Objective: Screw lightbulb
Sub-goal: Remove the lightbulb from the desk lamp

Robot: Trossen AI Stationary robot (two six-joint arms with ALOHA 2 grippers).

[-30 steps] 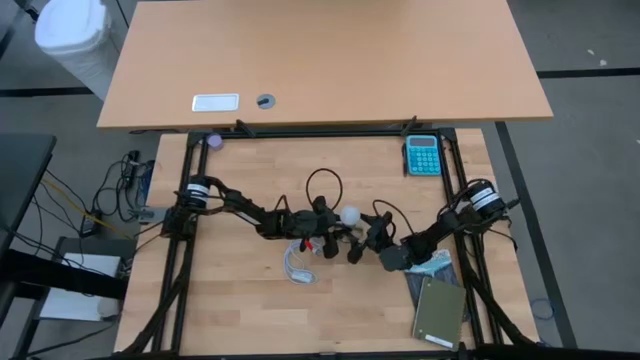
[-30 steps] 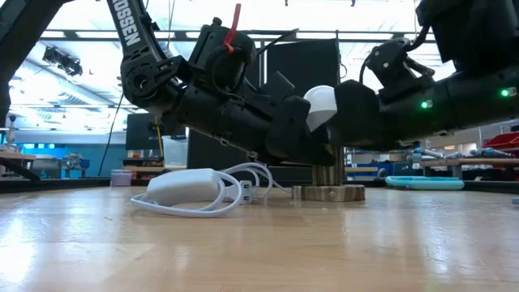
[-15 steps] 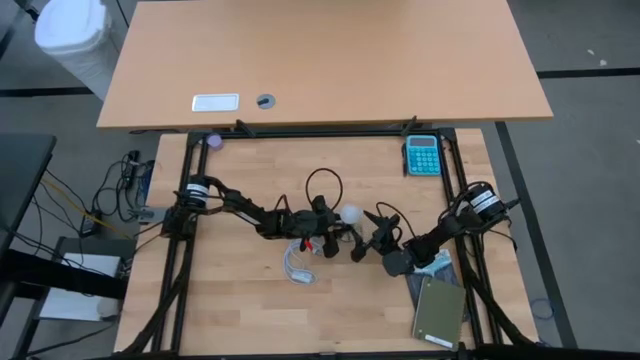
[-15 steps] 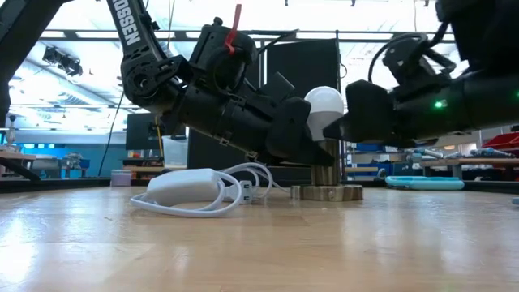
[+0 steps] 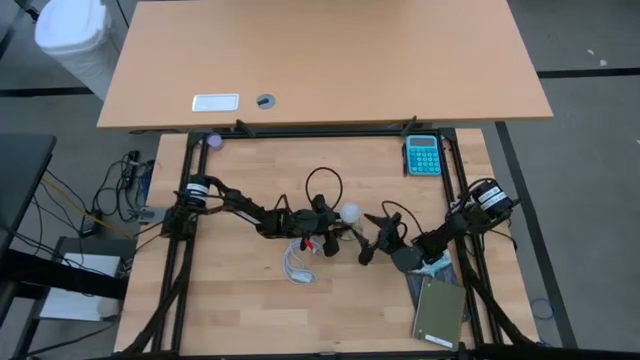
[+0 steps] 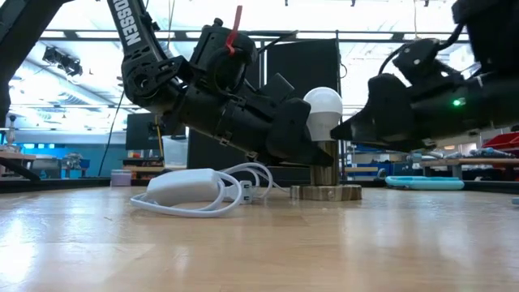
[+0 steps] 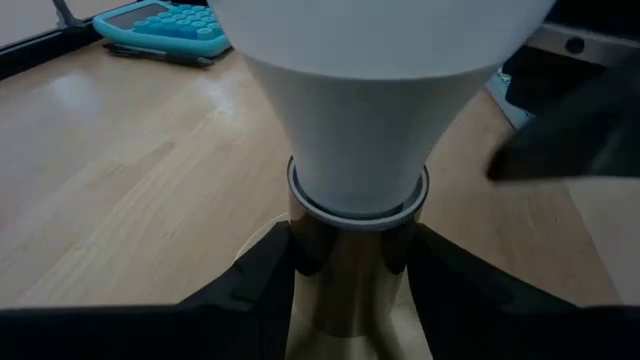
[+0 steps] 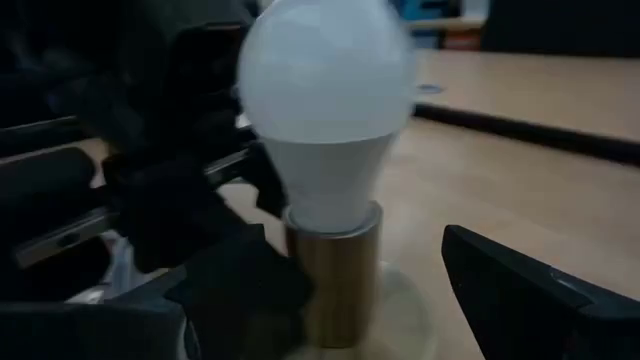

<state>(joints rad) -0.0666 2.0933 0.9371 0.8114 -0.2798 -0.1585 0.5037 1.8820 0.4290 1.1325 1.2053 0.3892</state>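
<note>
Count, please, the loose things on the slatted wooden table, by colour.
White: 2, round frosted white lightbulb and white cord bundle
Teal: 1, teal plastic calculator
Olive-green: 1, olive-green flat notebook
Brass: 1, brass cylindrical socket
Light blue: 1, light-blue mask
Dark blue-grey: 1, dark blue-grey cloth item
Black: 1, black pen
Total: at least 8

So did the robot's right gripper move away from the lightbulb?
Yes. The right gripper backed off, open, from the lightbulb toward the notebook.

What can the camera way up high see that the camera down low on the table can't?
Only the high view shows the green notebook. Only the low view shows the brass socket standing upright under the lightbulb. Both show the lightbulb, the white cord, the left hand shut on the socket, and the open right hand nearby.
</note>
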